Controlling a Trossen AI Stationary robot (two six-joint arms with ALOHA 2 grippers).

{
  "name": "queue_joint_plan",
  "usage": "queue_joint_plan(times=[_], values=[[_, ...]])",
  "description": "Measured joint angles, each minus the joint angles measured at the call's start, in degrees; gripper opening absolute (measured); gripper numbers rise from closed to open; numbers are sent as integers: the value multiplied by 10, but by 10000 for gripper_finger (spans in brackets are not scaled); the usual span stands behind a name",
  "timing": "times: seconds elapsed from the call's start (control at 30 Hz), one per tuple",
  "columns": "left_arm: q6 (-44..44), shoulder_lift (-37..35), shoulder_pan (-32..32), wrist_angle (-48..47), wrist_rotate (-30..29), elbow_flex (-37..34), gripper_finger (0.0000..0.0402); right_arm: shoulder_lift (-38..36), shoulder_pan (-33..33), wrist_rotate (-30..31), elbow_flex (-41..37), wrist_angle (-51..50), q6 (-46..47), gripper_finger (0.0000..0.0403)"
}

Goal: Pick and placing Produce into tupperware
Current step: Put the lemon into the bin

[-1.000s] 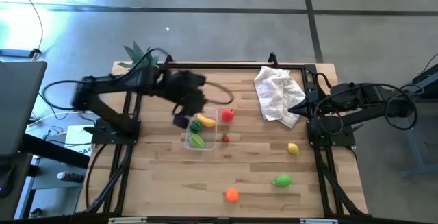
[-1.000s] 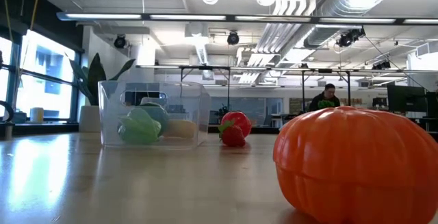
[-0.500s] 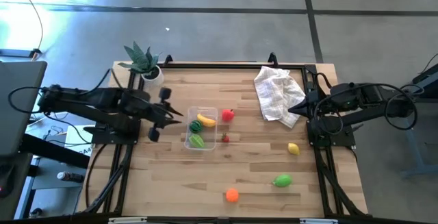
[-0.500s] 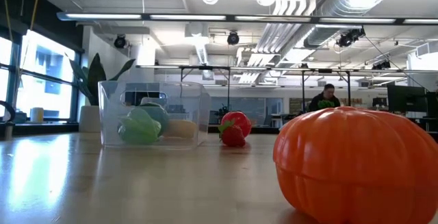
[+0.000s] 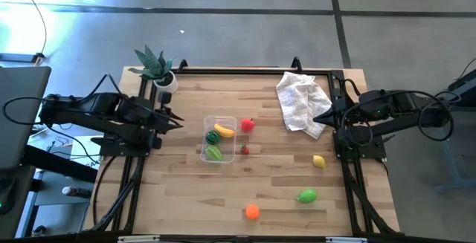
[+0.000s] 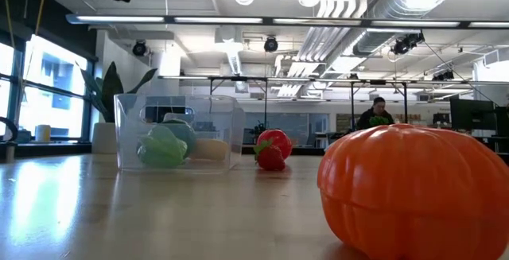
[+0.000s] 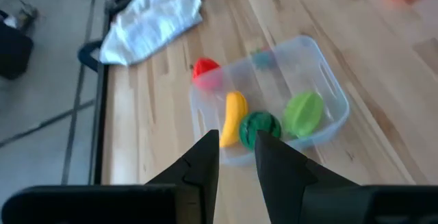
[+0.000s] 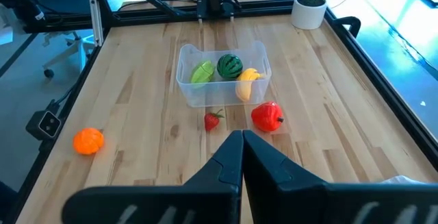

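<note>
Left gripper [image 5: 176,120] partly open, empty, beside tupperware [image 5: 219,140].
Right gripper [image 5: 318,118] closed, parked. Risk: lemon [image 5: 318,161], orange [image 5: 252,212] lie far off; round shapes may roll when pinched.

Banana [image 5: 224,131], watermelon [image 5: 213,136] in tupperware [image 5: 233,156]

There is one clear tub [image 5: 219,140], and three toy foods sit in it: one yellow banana [image 5: 224,131], one striped watermelon [image 5: 213,136] and one light green piece [image 5: 214,152]. Five more lie on the table: one big red fruit [image 5: 247,125], one small red strawberry [image 5: 245,150], one lemon [image 5: 319,161], one green piece [image 5: 306,195] and one orange [image 5: 252,212]. There is also one white cloth [image 5: 302,102] and one potted plant [image 5: 158,68].
</note>
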Motion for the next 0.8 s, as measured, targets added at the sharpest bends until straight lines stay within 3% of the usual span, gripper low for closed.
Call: queue_joint_plan(times=[0.8], values=[[-35, 2, 0, -19, -9, 0, 85, 0, 0, 0, 0, 0, 0, 0]])
